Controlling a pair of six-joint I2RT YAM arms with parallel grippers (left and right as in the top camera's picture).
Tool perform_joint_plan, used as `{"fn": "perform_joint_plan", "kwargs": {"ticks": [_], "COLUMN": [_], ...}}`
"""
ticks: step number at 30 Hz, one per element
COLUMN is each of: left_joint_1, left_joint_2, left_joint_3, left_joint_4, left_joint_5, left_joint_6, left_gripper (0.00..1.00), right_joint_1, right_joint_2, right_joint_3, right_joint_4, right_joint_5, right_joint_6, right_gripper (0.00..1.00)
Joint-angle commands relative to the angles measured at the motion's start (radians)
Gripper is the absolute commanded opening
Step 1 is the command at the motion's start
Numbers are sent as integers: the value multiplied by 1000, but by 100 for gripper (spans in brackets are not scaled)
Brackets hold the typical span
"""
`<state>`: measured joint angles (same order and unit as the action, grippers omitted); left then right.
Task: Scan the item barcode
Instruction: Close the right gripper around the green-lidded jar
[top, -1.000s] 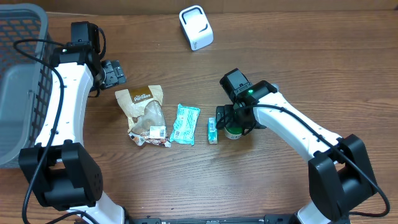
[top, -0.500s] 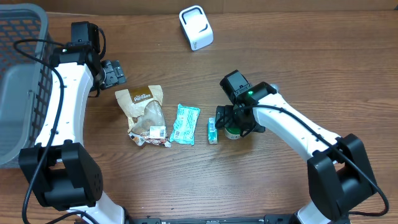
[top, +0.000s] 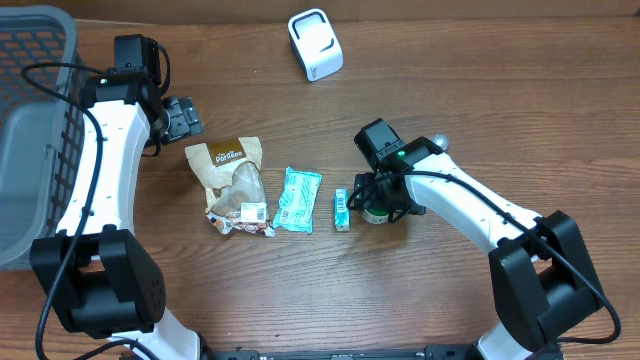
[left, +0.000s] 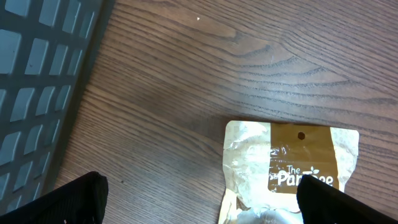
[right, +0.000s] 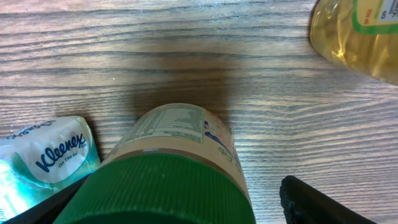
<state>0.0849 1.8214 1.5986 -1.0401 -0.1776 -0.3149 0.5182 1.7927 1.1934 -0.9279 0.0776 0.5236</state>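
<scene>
Fingers (right: 314, 200) of the right gripper (right: 180, 202) straddle the green-lidded jar (right: 174, 134) — unclamped

Soft, even light from above. A dim shadow lies on the counter (right: 186, 37) beyond the right end effector (right: 186, 202); the green cap (right: 168, 180) nearest it looks blurred, perhaps too close.

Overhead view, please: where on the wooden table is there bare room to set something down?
Free: between white box scanner and brown snack pouch; far right of the wooden table. Crowded: the row from pouch to green-lidded jar.
</scene>
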Motion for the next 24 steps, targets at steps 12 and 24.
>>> {"fn": "perform_joint_plan", "kwargs": {"ticks": [12, 24], "left_joint_1": [-8, -10], "left_joint_2": [-17, -17], "left_joint_3": [7, 7], "left_joint_4": [1, 1], "left_joint_5": [-13, -13], "left_joint_6": [4, 4], "left_gripper": [100, 100], "right_joint_1": [-30, -45], "right_joint_2": [3, 3], "right_joint_3": [-6, -1], "right_joint_4": [-19, -27], "right_joint_5": [59, -1], "right_joint_6": [-26, -27], "right_gripper": [87, 100]}}
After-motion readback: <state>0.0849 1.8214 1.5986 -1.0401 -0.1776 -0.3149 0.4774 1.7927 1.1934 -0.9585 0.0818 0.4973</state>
